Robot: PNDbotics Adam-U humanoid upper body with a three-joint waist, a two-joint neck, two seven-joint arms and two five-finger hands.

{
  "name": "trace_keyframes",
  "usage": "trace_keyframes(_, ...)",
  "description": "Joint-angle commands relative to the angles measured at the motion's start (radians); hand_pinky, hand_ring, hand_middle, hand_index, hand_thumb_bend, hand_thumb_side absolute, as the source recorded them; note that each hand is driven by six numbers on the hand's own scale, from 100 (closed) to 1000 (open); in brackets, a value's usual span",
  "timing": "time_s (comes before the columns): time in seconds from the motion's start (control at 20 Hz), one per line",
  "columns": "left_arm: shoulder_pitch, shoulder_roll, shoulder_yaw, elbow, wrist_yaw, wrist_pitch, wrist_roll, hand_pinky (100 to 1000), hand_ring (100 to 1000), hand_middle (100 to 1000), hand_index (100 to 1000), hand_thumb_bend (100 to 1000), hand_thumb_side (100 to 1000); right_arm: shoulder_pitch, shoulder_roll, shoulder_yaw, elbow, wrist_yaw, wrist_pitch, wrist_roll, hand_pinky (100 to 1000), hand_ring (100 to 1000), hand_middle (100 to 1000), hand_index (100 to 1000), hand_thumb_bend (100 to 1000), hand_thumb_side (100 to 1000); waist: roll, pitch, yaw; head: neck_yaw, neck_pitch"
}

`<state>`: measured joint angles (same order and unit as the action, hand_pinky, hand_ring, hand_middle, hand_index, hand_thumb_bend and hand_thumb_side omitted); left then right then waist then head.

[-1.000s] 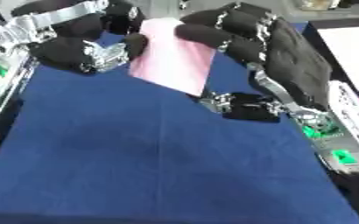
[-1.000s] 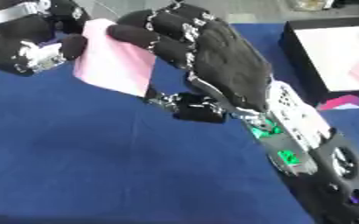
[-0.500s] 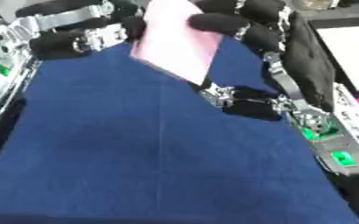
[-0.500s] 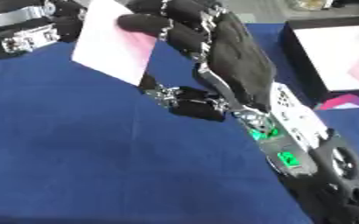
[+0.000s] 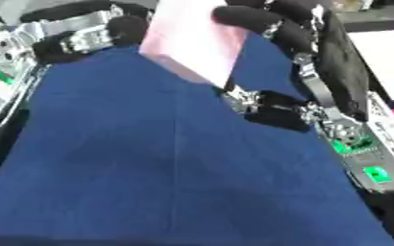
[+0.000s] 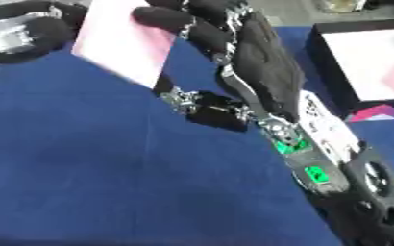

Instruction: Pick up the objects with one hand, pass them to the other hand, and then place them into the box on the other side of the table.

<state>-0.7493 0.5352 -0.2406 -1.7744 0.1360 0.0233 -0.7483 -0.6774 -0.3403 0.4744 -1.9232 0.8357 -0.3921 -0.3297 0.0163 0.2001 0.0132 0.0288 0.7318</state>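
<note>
Pink box-shaped object held above blue tabletop, top edge cut off. Right robot hand curls fingers over it. Left robot hand left of object, curled, apparently holding nothing. Box right of object, partly cropped.

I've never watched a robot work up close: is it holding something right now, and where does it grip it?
Yes: the right hand holds a box-shaped pink object, fingers curled over its upper right edge and thumb at its lower corner. The left hand is beside its left edge; contact is unclear.
</note>
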Motion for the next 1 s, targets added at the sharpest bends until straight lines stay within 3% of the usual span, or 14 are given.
trace_keyframes(0.05, -0.020, 0.010, 0.027, -0.001, 0.014, 0.001, 0.019, 795, 711, 688, 833, 521, 1000, -0.014, -0.003, -0.014, -0.007, -0.017, 0.003, 0.000, 637, 624, 586, 826, 107, 100, 0.001, -0.026, 0.000, -0.002, -0.014)
trace_keyframes(0.35, -0.018, 0.011, 0.056, 0.002, 0.039, 0.010, 0.054, 798, 713, 689, 834, 522, 1000, -0.012, -0.007, -0.020, -0.004, -0.044, 0.013, 0.002, 638, 625, 585, 822, 100, 100, 0.002, -0.026, 0.000, -0.004, -0.015)
trace_keyframes(0.65, 0.002, 0.033, 0.155, -0.003, 0.085, 0.004, 0.158, 794, 698, 659, 826, 496, 1000, -0.002, -0.029, -0.056, -0.008, -0.076, 0.048, -0.011, 643, 628, 584, 829, 100, 100, 0.000, -0.028, 0.001, -0.017, -0.013)
trace_keyframes(1.0, 0.075, 0.069, 0.270, -0.032, 0.137, -0.004, 0.311, 795, 697, 654, 822, 487, 1000, 0.034, -0.088, -0.144, 0.000, -0.116, 0.133, -0.047, 652, 634, 583, 844, 100, 100, -0.002, -0.027, 0.004, -0.057, -0.019)
